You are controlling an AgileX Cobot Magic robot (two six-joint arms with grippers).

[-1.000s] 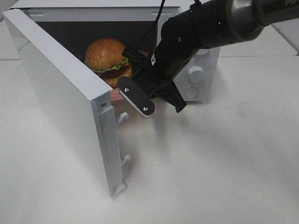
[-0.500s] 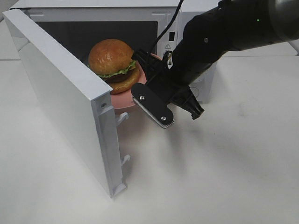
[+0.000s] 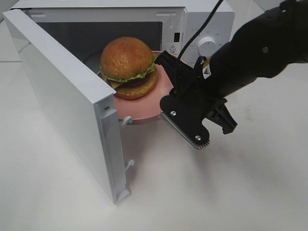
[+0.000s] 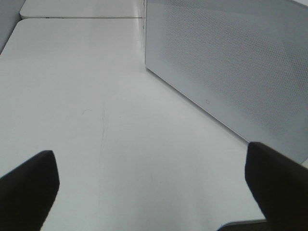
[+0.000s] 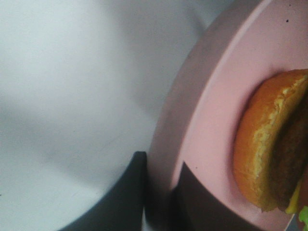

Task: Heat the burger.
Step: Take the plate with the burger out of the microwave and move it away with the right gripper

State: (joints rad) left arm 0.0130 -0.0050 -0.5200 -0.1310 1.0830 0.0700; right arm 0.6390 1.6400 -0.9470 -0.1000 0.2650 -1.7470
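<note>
The burger, with its golden-brown bun, green lettuce and dark patty, sits on a pink plate at the mouth of the open microwave. My right gripper is shut on the plate's right rim and holds it just above the table. The right wrist view shows its dark fingers clamping the pink plate, with the burger close by. My left gripper is open with nothing between its fingers, low over the table beside the microwave's perforated wall. It does not show in the high view.
The microwave's white door stands swung open toward the front left, close beside the plate. Its knobs face the front right, behind my right arm. White table stretches around.
My right gripper has drawn the plate and burger out of the microwave cavity, toward the front right. The door has stayed where it was.
</note>
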